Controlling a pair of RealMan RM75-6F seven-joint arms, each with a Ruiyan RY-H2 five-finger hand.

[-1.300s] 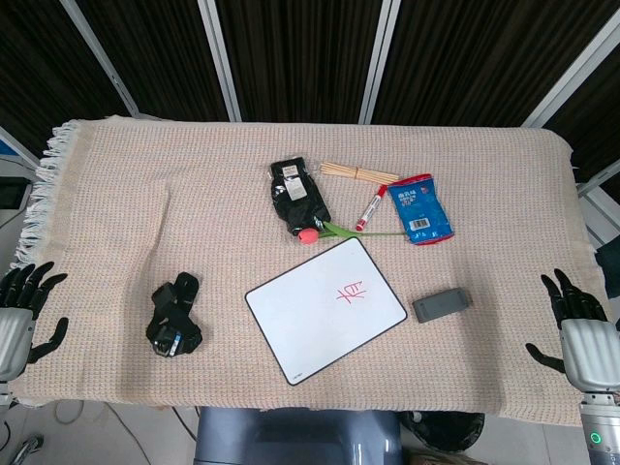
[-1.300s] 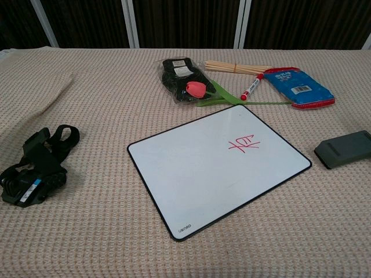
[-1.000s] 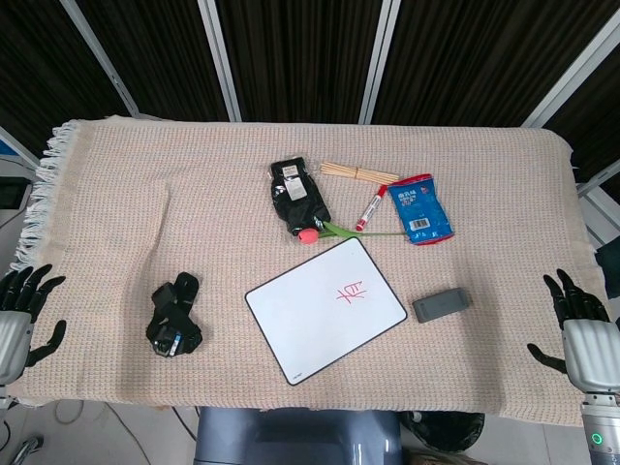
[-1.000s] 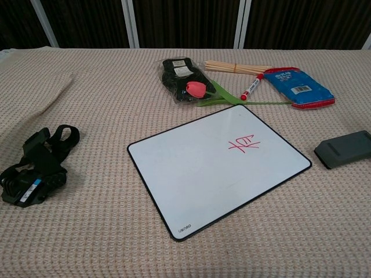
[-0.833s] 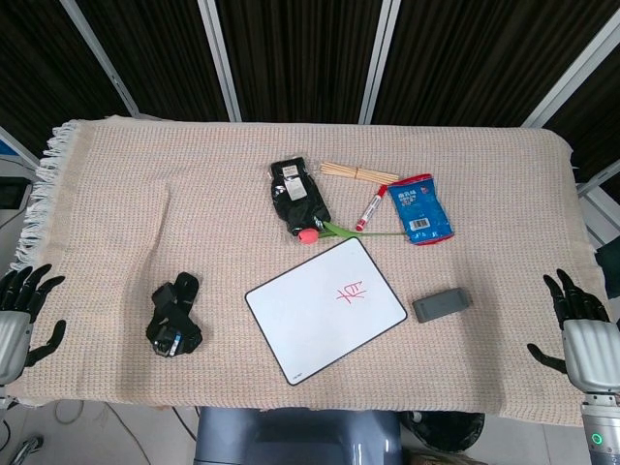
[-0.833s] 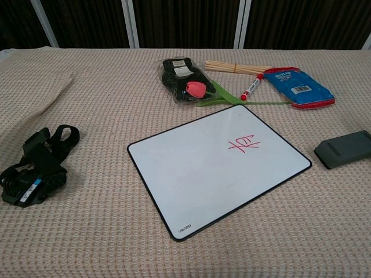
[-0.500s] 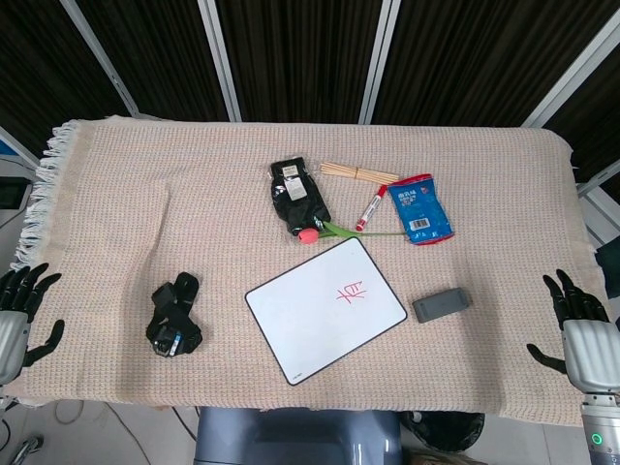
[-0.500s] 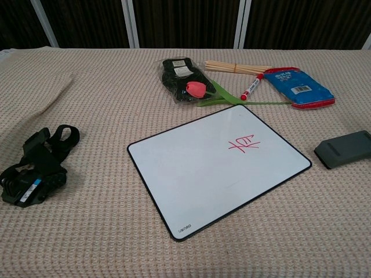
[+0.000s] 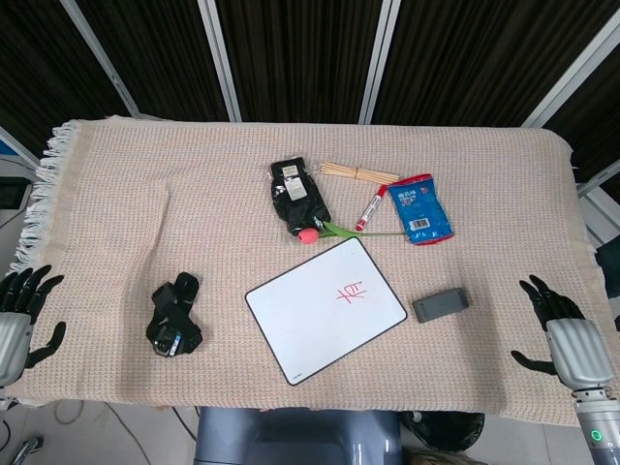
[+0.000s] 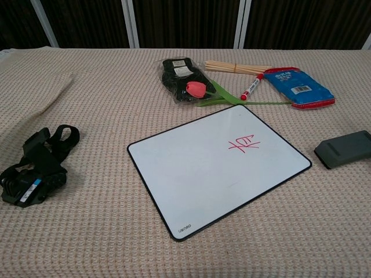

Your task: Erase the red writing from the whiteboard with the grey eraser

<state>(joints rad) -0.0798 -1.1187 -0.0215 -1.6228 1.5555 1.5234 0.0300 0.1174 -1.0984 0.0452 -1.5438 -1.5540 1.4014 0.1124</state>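
While both hands sit at the near corners of the table, the whiteboard [image 9: 325,309] lies flat and skewed near the middle of the beige woven cloth [image 9: 194,194], red writing [image 9: 350,292] toward its right half, unwiped. The grey eraser [image 9: 441,304] lies just beside the board's right corner, apart from it, on bare cloth.

The right hand [image 9: 565,339] hovers over the cloth's right near edge, fingers spread, holding nothing; open cloth between it and the eraser. The left hand [image 9: 16,320] hangs off the left near edge, fingers spread, empty.

Beyond the board's far edge: a tulip [image 9: 329,231] close to the rim, black packet [image 9: 297,197], red marker [image 9: 368,207], bamboo sticks [image 9: 358,173], blue pouch [image 9: 419,208]. Left of the board, well apart: black strap bundle [image 9: 173,316]. Wide bare cloth far left and along the far edge.
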